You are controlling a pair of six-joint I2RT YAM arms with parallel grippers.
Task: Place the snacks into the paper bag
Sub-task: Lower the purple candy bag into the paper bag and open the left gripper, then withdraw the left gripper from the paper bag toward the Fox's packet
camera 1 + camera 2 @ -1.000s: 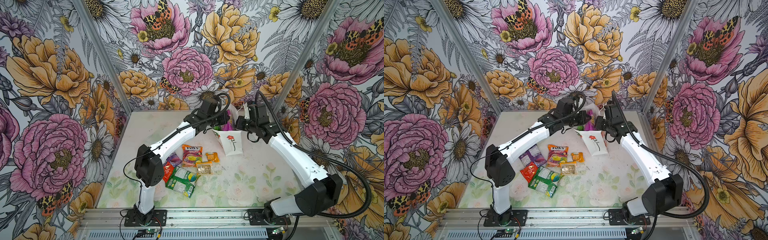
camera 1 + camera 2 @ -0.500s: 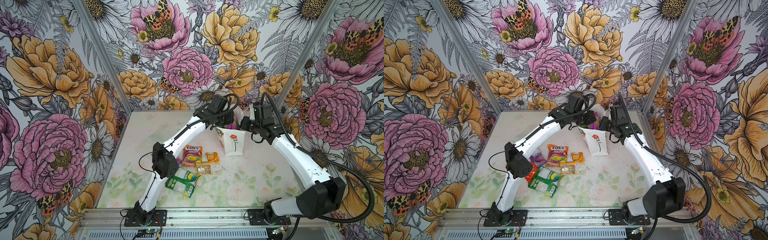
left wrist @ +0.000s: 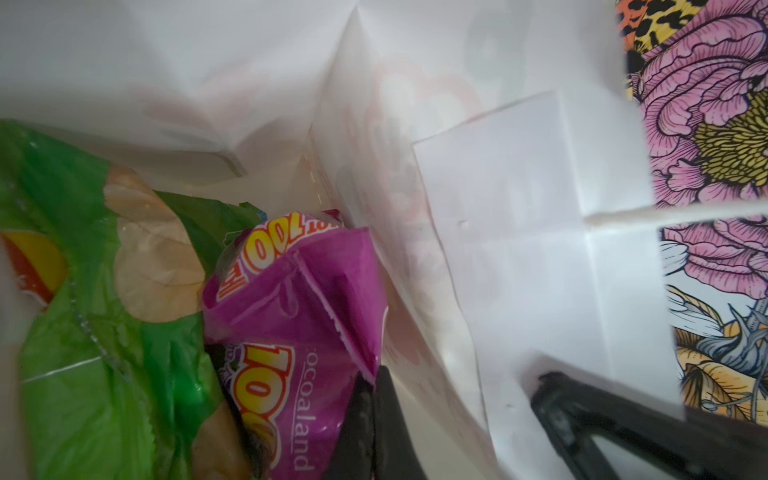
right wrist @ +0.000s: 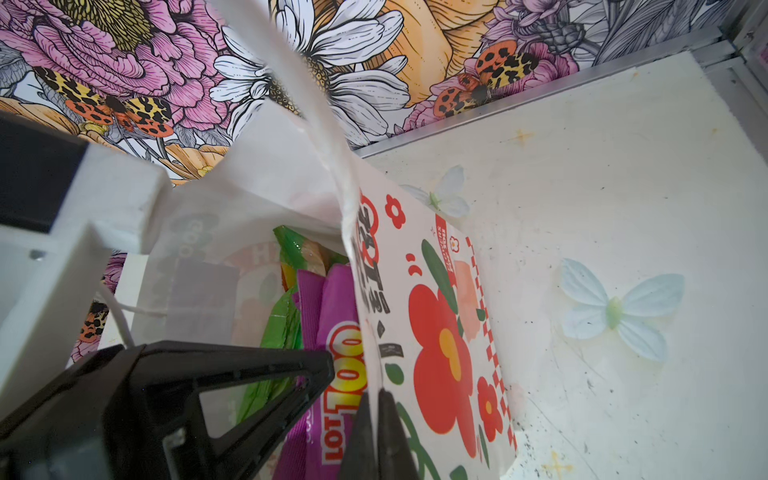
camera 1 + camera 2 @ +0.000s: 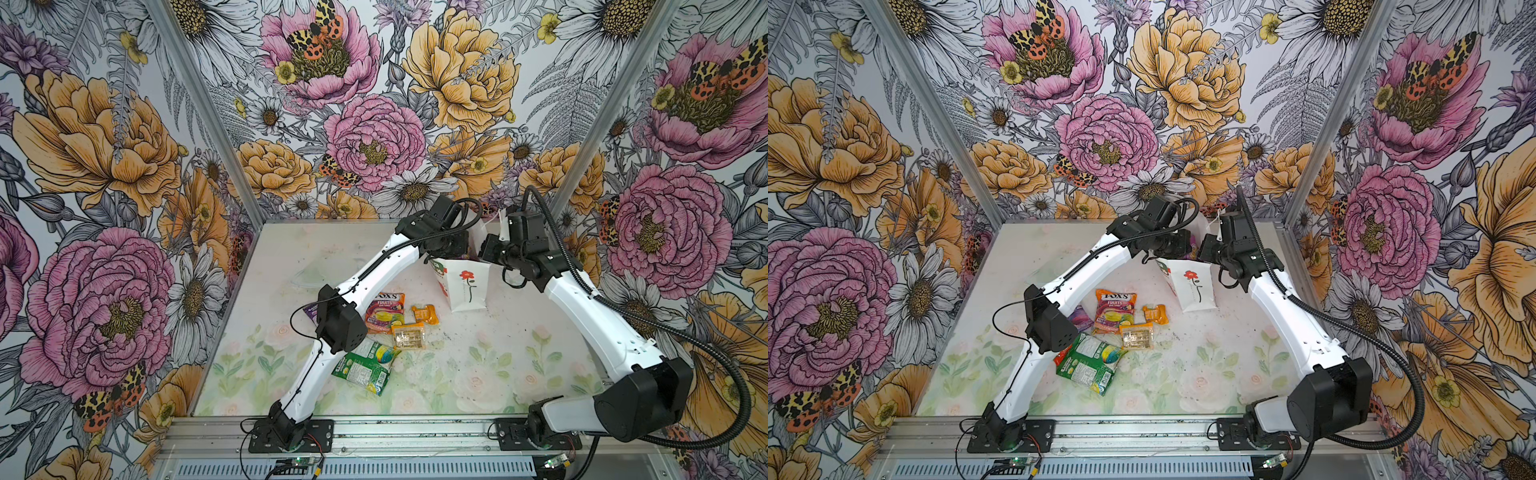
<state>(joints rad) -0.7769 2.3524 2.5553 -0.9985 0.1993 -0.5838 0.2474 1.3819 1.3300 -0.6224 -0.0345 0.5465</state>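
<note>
The bench (image 5: 478, 374) carries the paper bag (image 5: 467, 286) near its far edge, standing open, with both arms bent over its mouth. Inside the bag a green chips bag (image 3: 104, 332) and a purple packet (image 3: 299, 316) lie side by side. Nearer the front, a green packet (image 5: 365, 365), the Fox's candy (image 5: 384, 311) and two small orange packets (image 5: 426, 314) lie close together. The left pincer (image 3: 368, 419) is down in the bag, clenched on the purple packet's crimped edge. The right pincer (image 4: 379, 432) is clenched on the bag's printed side wall.
</note>
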